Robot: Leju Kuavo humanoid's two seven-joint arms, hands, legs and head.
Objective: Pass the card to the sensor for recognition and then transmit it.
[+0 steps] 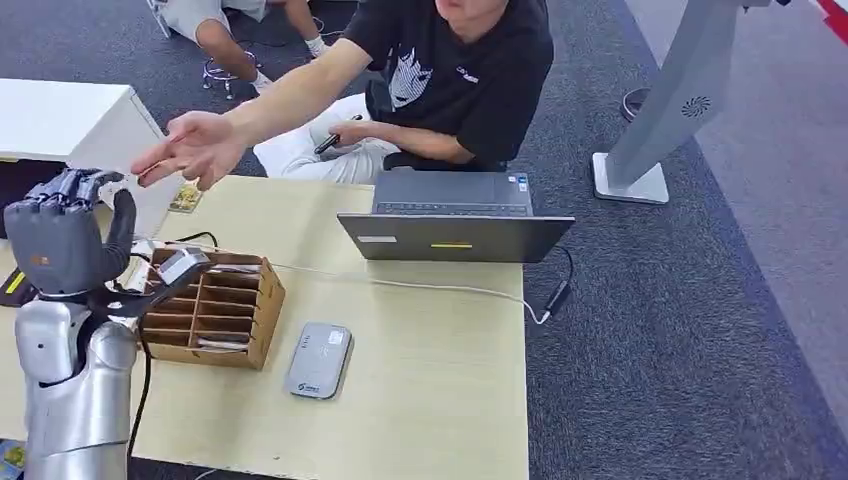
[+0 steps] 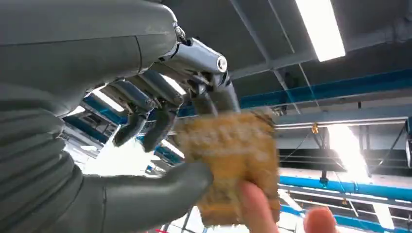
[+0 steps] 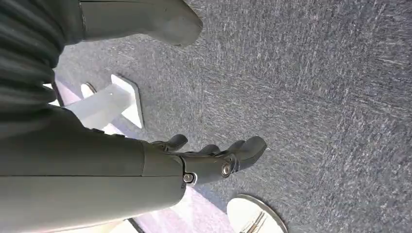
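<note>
The left hand (image 1: 65, 240) is standing raised at the near left corner of the table (image 1: 420, 400), fingers pointing up. In the left wrist view its thumb and fingers are lying against a blurred yellowish card (image 2: 228, 165), and a person's fingertips (image 2: 255, 204) are also touching the card; I cannot tell who is carrying it. Just beside the hand, a wooden organizer (image 1: 215, 310) is showing flat items in its slots, hard to make out. The grey card reader (image 1: 318, 360) is lying near it. Farther, a laptop (image 1: 455, 225) is standing open. The person's hand (image 1: 190, 148) is reaching over the table. The right hand (image 3: 214, 158) is hanging over carpet with slightly curled fingers, holding nothing.
</note>
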